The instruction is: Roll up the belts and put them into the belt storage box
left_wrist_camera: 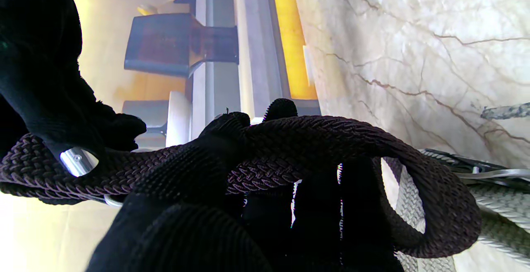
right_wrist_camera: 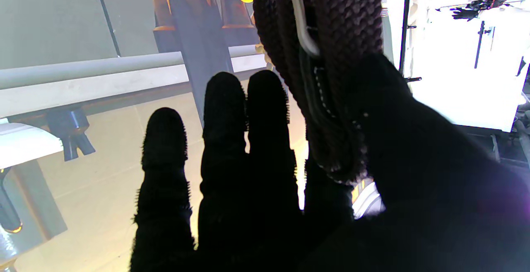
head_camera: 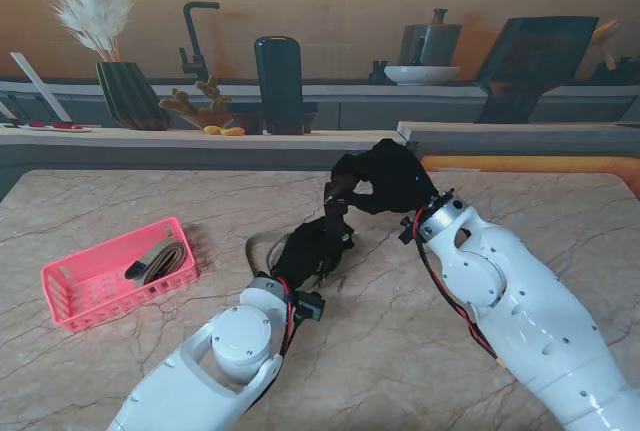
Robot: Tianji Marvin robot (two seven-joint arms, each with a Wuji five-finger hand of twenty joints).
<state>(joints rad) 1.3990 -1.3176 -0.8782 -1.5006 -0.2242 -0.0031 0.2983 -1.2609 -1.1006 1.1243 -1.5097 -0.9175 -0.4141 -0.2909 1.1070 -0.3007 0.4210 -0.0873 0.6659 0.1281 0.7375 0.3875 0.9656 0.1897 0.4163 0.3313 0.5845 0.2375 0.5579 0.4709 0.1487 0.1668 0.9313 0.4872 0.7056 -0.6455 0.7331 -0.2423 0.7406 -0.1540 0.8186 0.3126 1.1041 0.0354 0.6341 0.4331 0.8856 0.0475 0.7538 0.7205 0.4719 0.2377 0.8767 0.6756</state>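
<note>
The marble table point(head_camera: 420, 371) fills the stand's view, its far edge running along a grey counter ledge point(head_camera: 200, 141); wide bare stone lies on every side of the pink storage box point(head_camera: 75, 296). That box sits near the table's left edge, and a rolled tan belt point(head_camera: 160, 263) lies inside it at its right end.

Well to the right of the box, near the table's middle, the right hand point(head_camera: 395, 179) is raised off the stone, farther from me than the left hand point(head_camera: 312, 249). The right hand pinches the buckle end of a dark brown braided belt point(left_wrist_camera: 331, 133) between thumb and forefinger, its other three fingers point(right_wrist_camera: 225, 139) straight and unused. The left hand's fingers are wrapped around the same belt, which loops over them. A pale grey braided belt point(left_wrist_camera: 497, 210) lies on the stone just beside the left hand, on the box's side.
</note>
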